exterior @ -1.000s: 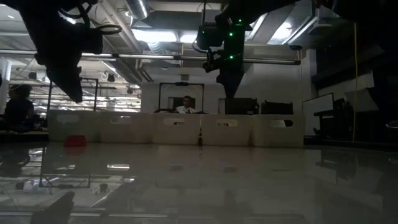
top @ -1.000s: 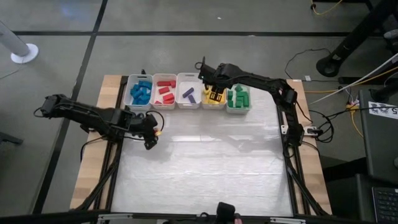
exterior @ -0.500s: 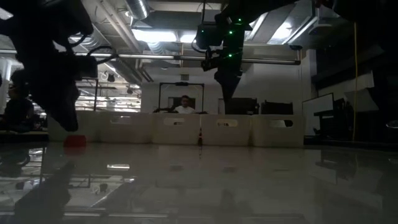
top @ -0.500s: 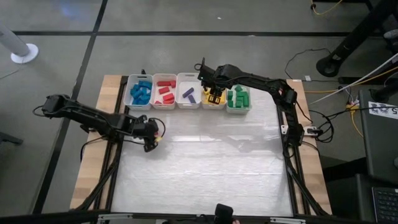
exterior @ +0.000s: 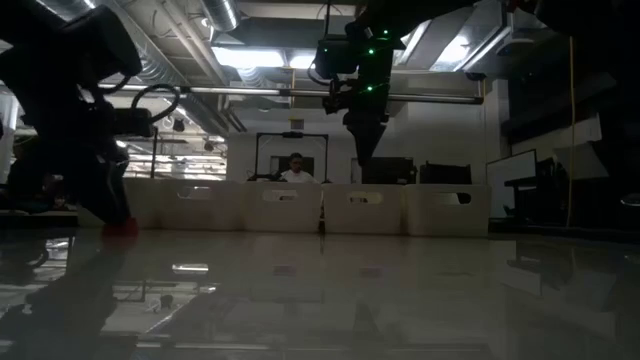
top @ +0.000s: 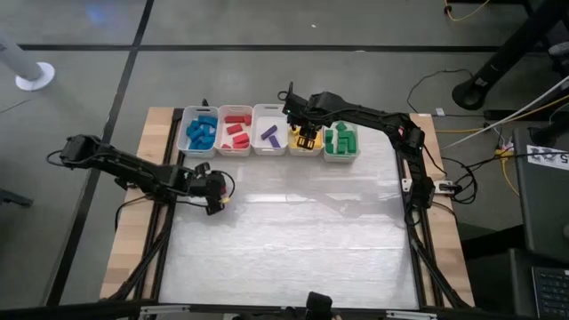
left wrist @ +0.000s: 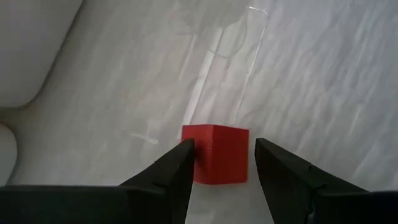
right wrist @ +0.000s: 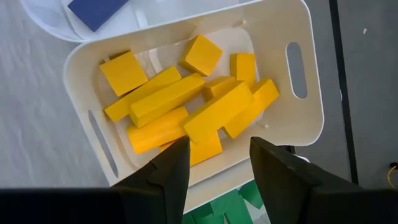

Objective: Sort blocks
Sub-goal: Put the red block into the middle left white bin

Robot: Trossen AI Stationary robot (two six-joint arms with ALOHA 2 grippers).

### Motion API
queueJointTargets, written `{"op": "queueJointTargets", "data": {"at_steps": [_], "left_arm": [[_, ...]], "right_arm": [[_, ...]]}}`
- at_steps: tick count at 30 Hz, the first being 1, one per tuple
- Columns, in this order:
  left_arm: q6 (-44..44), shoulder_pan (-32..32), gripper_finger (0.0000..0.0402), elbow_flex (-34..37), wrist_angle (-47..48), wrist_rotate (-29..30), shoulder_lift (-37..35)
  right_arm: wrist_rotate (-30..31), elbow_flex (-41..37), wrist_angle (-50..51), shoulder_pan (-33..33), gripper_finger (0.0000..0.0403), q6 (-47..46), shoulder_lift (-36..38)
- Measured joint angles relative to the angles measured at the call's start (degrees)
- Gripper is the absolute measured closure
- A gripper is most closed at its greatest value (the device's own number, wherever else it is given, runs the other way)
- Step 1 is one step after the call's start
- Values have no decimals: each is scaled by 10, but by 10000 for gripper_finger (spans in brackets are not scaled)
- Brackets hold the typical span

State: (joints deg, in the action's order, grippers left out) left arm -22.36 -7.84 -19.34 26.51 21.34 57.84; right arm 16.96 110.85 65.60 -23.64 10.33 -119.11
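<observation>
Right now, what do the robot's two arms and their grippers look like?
Both arms are dark, slim and jointed, with thin black cables looping alongside. The left gripper and right gripper each end in two matte black, wedge-shaped fingers. In the low view, small green lights glow on the right arm's wrist. A small yellow patch shows at the left gripper.

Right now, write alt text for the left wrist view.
A red cube sits on the white table between the two dark fingers of the open left pincer, one finger on each side. A white bin's rounded corner shows at the edge.
</observation>
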Motion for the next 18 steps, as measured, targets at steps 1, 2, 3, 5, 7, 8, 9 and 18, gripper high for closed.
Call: {"op": "queueJointTargets", "data": {"at_steps": [1, 2, 3, 5, 7, 8, 9, 18], "left_arm": [[1, 0, 245, 5, -4, 0, 0], [1, 0, 245, 9, -8, 1, 0], [-1, 0, 245, 14, -11, 1, 0], [-11, 0, 245, 25, -27, 4, -1], [-27, 0, 245, 35, -38, 7, -2], [-32, 0, 245, 38, -40, 8, -2], [-37, 0, 245, 38, -40, 9, -2], [-33, 0, 245, 40, -47, 7, -2]], "right_arm": [[-1, 0, 0, 0, 233, 0, 0], [-1, 0, 0, 0, 233, 0, 0], [-1, 0, 0, 0, 233, 0, 0], [-1, 0, 0, 0, 233, 0, 0], [-1, 0, 0, 0, 233, 0, 0], [-1, 0, 0, 0, 233, 0, 0], [-1, 0, 0, 0, 233, 0, 0], [-1, 0, 0, 0, 233, 0, 0]]}}
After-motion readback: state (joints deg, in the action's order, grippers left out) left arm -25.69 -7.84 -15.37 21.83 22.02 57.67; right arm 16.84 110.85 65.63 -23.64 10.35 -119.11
